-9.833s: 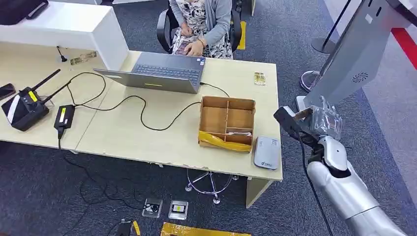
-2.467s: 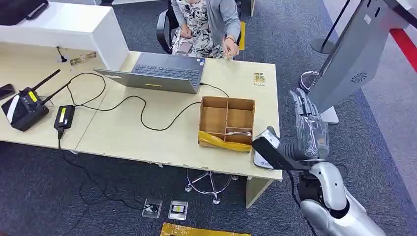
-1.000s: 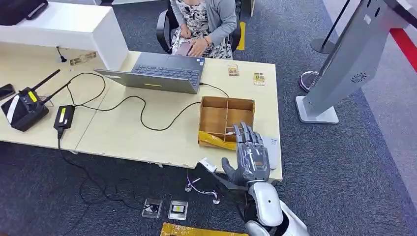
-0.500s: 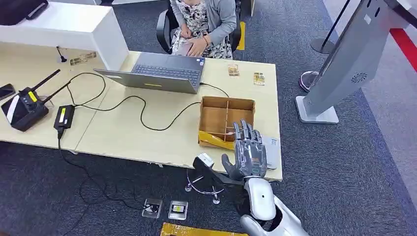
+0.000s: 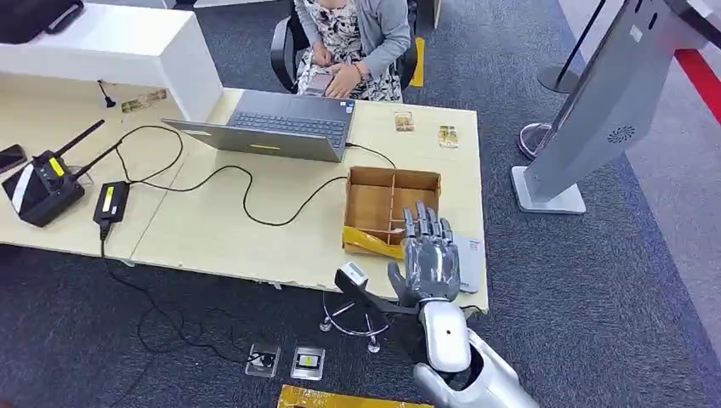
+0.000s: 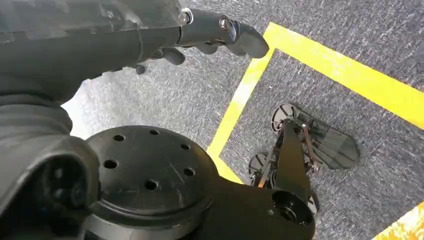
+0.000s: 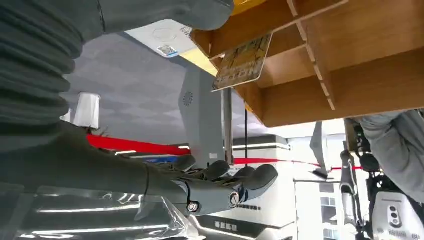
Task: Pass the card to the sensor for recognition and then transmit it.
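Right hand (image 5: pixel 432 255) is flat, with its fingers spread out, and it holds nothing. It hangs over the near right corner of the desk (image 5: pixel 255 221), above the grey sensor (image 5: pixel 469 259). The card (image 7: pixel 243 62) is small and yellowish with printing on it. It lies in the wooden box (image 5: pixel 393 208), just beyond the fingertips.
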Controlling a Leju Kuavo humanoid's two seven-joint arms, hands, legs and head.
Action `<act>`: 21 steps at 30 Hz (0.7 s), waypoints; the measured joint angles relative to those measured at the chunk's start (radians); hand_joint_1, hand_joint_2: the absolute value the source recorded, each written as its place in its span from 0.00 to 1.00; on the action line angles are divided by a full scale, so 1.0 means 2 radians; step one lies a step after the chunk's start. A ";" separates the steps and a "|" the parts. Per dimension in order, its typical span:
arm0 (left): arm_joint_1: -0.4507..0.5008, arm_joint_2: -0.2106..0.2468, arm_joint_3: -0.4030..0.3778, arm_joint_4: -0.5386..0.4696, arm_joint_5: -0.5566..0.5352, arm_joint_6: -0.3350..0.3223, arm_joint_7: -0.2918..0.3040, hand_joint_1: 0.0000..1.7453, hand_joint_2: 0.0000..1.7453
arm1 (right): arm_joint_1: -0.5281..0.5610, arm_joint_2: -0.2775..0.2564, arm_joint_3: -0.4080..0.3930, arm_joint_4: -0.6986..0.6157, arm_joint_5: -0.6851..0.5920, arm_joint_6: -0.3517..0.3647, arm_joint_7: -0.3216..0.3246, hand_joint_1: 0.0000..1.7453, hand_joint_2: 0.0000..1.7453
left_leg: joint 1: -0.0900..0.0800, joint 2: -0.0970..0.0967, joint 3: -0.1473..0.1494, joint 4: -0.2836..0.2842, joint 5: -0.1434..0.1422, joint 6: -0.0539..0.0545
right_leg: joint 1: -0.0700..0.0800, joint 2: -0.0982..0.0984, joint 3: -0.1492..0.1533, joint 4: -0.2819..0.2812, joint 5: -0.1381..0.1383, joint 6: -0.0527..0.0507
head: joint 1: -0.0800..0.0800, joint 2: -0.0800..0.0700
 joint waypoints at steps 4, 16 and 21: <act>0.000 0.006 -0.001 0.000 -0.007 -0.009 -0.007 0.00 0.00 | -0.002 0.001 0.000 0.009 -0.002 0.001 0.002 0.00 1.00 | 0.000 0.000 0.000 0.000 0.000 0.000 | 0.000 0.000 0.000 0.000 0.000 0.000 | 0.000 0.000; 0.000 0.012 -0.004 0.000 -0.011 -0.013 -0.007 0.00 0.00 | -0.015 0.014 0.000 0.041 -0.001 0.009 -0.001 0.00 1.00 | 0.000 0.000 0.000 0.000 0.000 0.000 | 0.000 0.000 0.000 0.000 0.000 0.000 | 0.000 0.000; 0.000 0.013 -0.004 0.000 -0.017 -0.015 -0.007 0.00 0.00 | -0.030 0.020 0.000 0.057 0.000 0.011 -0.003 0.00 1.00 | 0.000 0.000 0.000 0.000 0.000 0.000 | 0.000 0.000 0.000 0.000 0.000 0.000 | 0.000 0.000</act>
